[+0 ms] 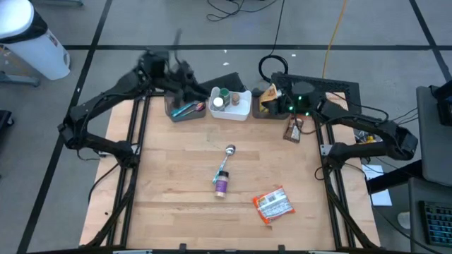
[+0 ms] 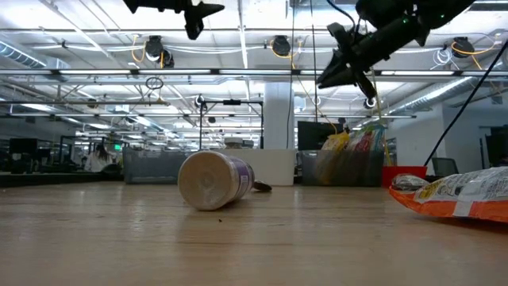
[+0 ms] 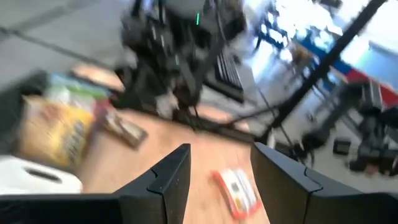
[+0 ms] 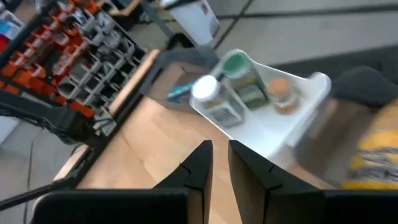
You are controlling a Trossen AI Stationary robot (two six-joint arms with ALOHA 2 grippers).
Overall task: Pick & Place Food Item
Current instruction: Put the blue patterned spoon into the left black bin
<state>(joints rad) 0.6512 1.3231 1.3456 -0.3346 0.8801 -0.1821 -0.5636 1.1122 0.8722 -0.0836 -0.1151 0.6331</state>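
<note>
Two matte black jointed arms, left arm (image 1: 106, 106) at frame left, right arm (image 1: 367, 134) at frame right, green indicator light (image 1: 296, 100) glowing upper right, smooth wedge-shaped black fingers (image 3: 168, 180)

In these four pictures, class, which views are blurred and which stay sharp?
Left wrist view: heavy smear across the snack packet and the room. Right wrist view: softer blur over the white bin. High view: the left arm streaks near the grey bin. Low view: sharp on the purple-labelled bottle, with bright ceiling lights.
</note>
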